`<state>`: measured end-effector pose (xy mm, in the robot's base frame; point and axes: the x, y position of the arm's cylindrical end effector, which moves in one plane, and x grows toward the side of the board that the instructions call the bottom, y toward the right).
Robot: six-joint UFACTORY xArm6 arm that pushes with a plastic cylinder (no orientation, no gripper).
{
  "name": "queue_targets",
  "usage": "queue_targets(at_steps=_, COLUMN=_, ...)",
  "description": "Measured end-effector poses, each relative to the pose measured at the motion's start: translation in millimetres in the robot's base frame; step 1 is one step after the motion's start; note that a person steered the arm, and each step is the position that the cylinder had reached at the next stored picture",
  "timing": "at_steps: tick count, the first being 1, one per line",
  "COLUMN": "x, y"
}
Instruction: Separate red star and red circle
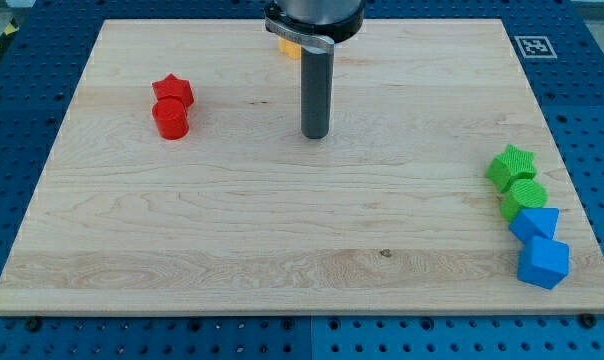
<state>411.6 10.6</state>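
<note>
A red star [173, 90] lies near the view's upper left of the wooden board [282, 230]. A red circle [170, 119] sits just below it, touching it. My tip [315, 134] rests on the board in the upper middle, well to the right of both red blocks and apart from them.
A yellow block [287, 46] shows partly behind the rod at the view's top. At the right edge a green star [511, 165], a green circle [523, 198] and two blue blocks [535, 222] [543, 262] stand in a tight column. Blue pegboard surrounds the board.
</note>
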Motion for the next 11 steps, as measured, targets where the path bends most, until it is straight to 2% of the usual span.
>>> queue_targets(at_steps=1, x=16.3, y=-0.2)
queue_targets(at_steps=2, x=58.3, y=-7.6)
queue_targets(at_steps=3, x=85.7, y=-48.3)
queue_targets(at_steps=4, x=83.3, y=-129.0)
queue_targets(at_steps=5, x=52.6, y=-203.3)
queue_targets(at_steps=6, x=14.9, y=-249.0)
queue_targets(at_steps=7, x=-19.8, y=-267.5)
queue_targets(at_steps=9, x=-34.2, y=-211.0)
queue_targets(at_steps=11, x=-18.1, y=-195.6)
